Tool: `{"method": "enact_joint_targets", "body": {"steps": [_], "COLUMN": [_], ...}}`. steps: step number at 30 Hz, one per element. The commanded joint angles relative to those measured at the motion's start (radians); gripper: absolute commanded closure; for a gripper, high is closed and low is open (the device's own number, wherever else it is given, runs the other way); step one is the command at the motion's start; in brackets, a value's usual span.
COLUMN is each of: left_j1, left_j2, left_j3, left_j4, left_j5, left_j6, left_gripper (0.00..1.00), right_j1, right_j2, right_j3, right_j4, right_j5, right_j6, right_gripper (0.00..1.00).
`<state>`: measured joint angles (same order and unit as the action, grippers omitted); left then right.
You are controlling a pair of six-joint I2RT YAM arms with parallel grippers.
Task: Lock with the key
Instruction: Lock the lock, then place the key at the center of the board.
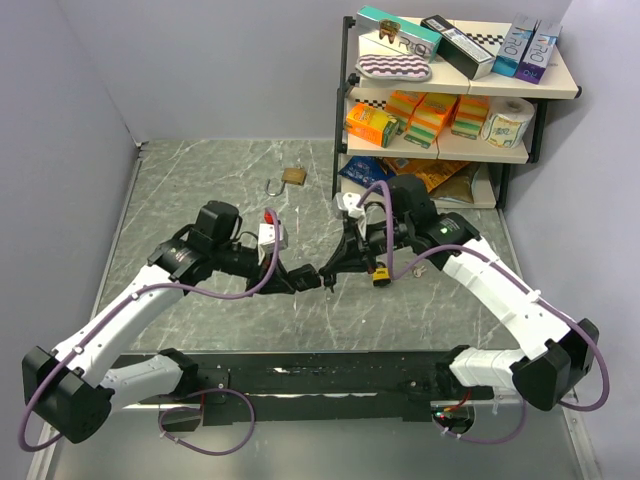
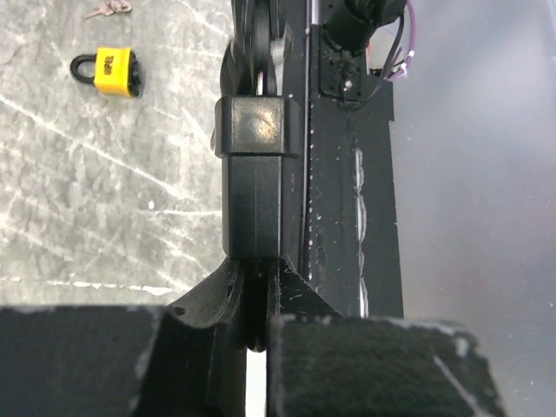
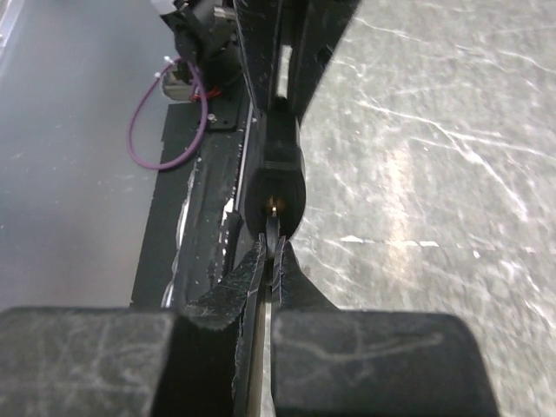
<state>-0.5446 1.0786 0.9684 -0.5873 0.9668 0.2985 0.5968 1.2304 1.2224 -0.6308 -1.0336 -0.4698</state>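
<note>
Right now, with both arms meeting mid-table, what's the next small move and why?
Probably ease the right gripper straight forward a touch to seat the key before any turn. Its wrist view shows the thin key pinched in line with the keyhole of the black padlock, and the left gripper is shut on the padlock's shackle. How deep the key sits is hidden.

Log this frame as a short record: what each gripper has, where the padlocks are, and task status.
left gripper: shut on black padlock, held between the arms
right gripper: shut on key, at the black padlock's keyhole end
key depth: cannot tell
yellow padlock: on table, shackle closed, untouched
brass padlock: on table farther back, shackle swung open
status: arms meet mid-table; locking not confirmed
</note>
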Motion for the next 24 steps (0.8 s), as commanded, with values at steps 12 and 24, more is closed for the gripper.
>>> {"method": "enact_joint_targets", "body": {"steps": [12,24], "left_j1": [0.057,0.201], "left_j2": [-0.023,-0.003], "left_j3": [-0.045,-0.111], "left_j4": [-0.056,0.119], "left_j5": [0.018,-0.053], "left_j6": [0.108,-0.105], "left_gripper": [0.99,0.99], "right_j1": [-0.226,-0.169], "right_j2": [-0.035,0.076], "right_j3": [-0.012,-0.251], "right_j4": [-0.012,0.236], "right_j5": [-0.063,0.399], "right_j6": [0.067,0.390], "right_gripper": [1.00,1.00]}}
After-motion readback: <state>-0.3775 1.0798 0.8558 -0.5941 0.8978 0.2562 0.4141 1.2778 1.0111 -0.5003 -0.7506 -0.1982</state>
